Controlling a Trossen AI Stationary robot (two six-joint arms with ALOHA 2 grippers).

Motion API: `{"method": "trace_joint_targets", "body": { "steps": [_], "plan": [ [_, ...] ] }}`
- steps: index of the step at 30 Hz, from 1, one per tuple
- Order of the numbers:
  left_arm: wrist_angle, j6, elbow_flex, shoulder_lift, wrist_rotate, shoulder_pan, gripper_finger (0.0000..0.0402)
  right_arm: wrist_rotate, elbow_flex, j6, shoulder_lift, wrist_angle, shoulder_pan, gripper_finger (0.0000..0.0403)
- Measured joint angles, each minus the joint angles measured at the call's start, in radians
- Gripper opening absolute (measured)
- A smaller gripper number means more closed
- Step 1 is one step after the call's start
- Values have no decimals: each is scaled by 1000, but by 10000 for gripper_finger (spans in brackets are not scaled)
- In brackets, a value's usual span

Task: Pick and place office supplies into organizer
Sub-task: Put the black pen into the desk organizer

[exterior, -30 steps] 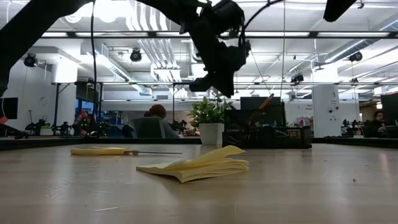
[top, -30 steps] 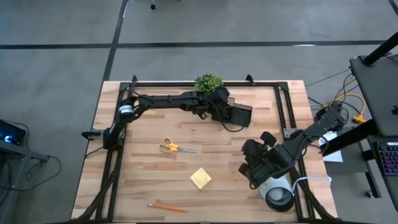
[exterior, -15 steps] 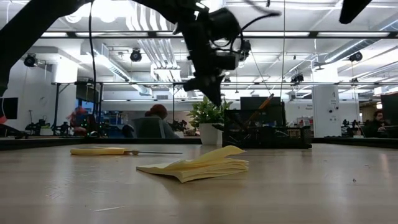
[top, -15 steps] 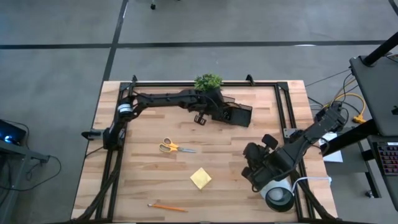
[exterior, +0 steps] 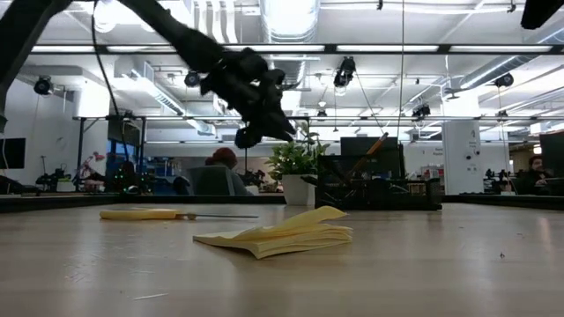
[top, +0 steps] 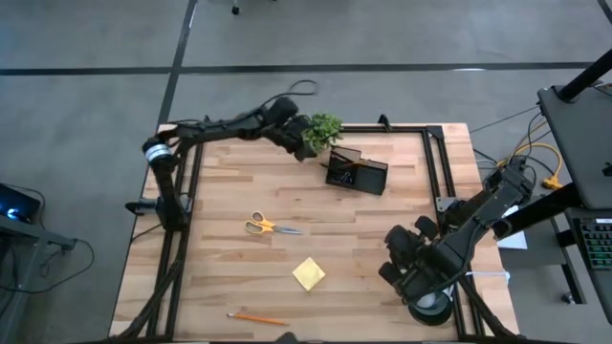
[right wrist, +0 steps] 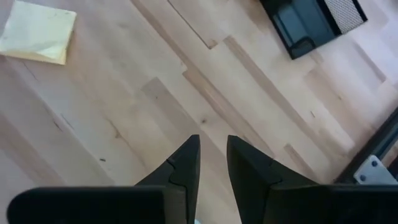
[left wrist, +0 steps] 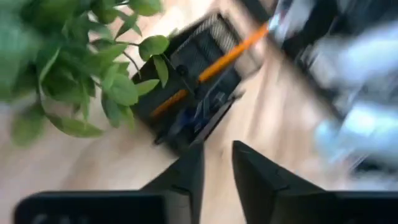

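Dark tapered fingers (left wrist: 252, 171); boxy wire-mesh organizer (left wrist: 186, 81).

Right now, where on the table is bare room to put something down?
Bare wood lies between the scissors and the organizer, and left of the sticky-note pad. It is crowded by the plant and around the right gripper.

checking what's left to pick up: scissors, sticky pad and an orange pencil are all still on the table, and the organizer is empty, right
Not quite: the organizer is not empty. The left wrist view shows an orange pencil already standing in it. The rest holds: in the high view the scissors, the sticky pad and another orange pencil lie on the table.
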Motion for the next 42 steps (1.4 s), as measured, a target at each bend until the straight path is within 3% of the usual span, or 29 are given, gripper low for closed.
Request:
{"method": "trace_joint_targets", "body": {
  "steps": [4,8,18,37,42],
  "plan": [
    [414,-335,-225,-22,22,15,117,3,-8,8,0,-2,2,68],
    [591,-483,-318,-1,16,-1,162,11,-11,7,0,-4,1,68],
    [592,-487,-323,40,-98,-12,189,11,-11,16,0,-5,-1,68],
    [621,-504,-245,152,-105,-41,189,11,-10,27,0,-7,-1,68],
    [578,-504,-247,152,-99,-42,167,11,-10,25,0,-31,-1,68]
  ]
}}
